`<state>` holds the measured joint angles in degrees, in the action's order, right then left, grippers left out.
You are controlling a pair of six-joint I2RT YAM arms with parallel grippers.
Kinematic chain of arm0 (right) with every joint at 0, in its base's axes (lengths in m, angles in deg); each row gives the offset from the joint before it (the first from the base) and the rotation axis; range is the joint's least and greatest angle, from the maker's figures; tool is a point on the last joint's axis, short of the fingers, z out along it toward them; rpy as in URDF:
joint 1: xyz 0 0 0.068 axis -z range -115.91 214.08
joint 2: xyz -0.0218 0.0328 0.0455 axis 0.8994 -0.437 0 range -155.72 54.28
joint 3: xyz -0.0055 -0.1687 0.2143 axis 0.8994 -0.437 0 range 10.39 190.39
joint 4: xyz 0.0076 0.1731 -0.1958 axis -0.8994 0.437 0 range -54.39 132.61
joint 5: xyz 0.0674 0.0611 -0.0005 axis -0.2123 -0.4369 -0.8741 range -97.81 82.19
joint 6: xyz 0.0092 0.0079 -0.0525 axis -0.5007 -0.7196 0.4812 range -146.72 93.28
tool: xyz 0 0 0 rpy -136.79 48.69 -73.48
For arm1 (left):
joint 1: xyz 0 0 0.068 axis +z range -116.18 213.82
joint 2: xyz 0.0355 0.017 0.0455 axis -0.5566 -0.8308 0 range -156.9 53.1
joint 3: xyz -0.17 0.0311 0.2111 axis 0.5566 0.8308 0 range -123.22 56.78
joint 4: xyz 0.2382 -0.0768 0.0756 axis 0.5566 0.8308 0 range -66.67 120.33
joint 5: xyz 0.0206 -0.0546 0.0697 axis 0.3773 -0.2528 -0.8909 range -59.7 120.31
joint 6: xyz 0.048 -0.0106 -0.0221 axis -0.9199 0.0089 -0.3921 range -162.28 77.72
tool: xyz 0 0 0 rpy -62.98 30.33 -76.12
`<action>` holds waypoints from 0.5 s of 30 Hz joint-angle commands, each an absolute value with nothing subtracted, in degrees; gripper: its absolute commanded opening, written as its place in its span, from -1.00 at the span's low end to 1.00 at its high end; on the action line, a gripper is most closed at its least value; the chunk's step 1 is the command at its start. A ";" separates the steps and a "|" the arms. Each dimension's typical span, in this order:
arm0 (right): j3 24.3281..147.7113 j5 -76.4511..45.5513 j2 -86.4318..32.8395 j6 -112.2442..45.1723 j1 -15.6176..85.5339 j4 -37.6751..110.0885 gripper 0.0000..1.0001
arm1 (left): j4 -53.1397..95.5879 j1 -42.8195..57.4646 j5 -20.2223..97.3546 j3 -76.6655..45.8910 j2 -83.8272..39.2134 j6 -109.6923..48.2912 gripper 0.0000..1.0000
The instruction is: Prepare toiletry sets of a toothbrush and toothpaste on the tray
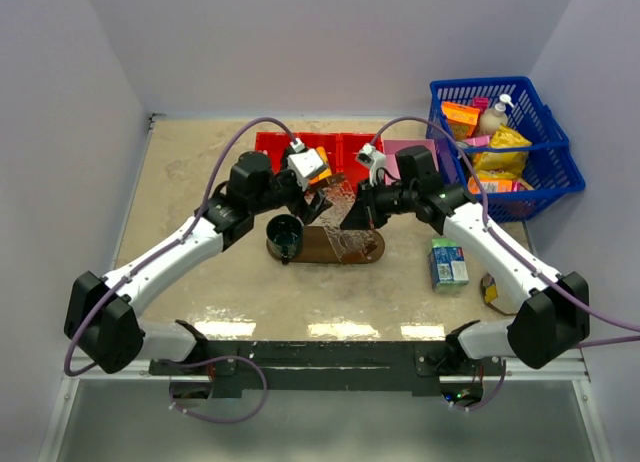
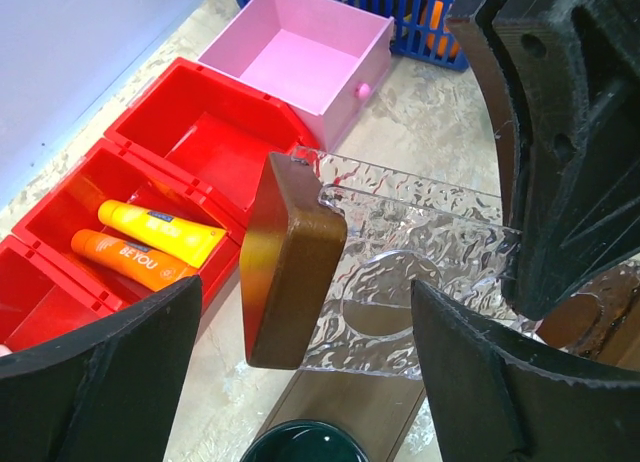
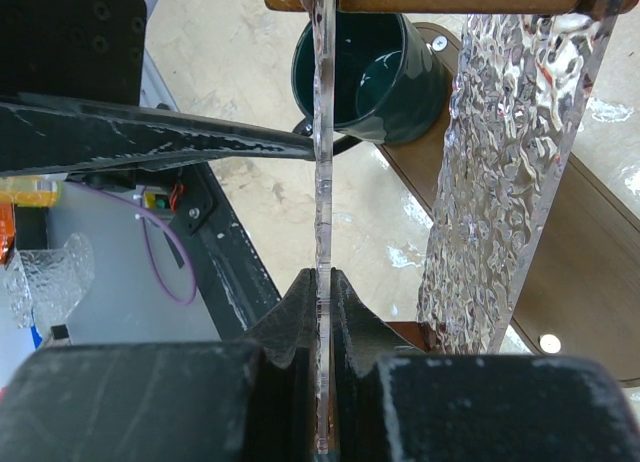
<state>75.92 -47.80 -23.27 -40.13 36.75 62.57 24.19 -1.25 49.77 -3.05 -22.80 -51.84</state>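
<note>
**Set status: nothing on the tray yet**

My right gripper (image 3: 325, 282) is clamped on a clear rippled panel (image 3: 322, 132). My left gripper (image 2: 305, 292) stands open around the rack's wooden block (image 2: 290, 272). Both toothpaste tubes (image 2: 160, 232) lie in the red bin (image 2: 230, 112) at the tabletop's far edge, off the mid-table tray (image 3: 570, 272). I see no toothbrush. One tube reads "BE YOU".

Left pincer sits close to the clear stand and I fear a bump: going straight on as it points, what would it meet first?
Most likely the wooden block of the clear stand, centred ahead of the open left pincer. Depth is unclear, but nothing shows nearer.
</note>
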 commanded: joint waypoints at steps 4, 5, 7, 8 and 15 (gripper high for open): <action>76.83 -50.96 -21.83 -39.55 36.84 60.31 -1.00 | 20.34 -1.77 48.94 -5.53 -24.42 -54.23 0.78; 76.74 -51.22 -21.83 -39.64 36.84 60.31 -1.00 | 20.43 -1.86 48.76 -5.62 -24.86 -54.23 0.78; 76.39 -51.66 -22.00 -39.55 36.84 60.48 -1.00 | 20.43 -1.77 49.20 -5.88 -25.21 -54.41 0.78; 76.22 -51.93 -22.09 -39.47 36.75 60.57 -1.00 | 20.51 -1.77 49.38 -5.97 -25.73 -54.50 0.78; 75.51 -52.19 -22.27 -38.41 36.84 61.89 -1.00 | 20.43 -1.77 50.52 -6.32 -26.53 -54.15 0.52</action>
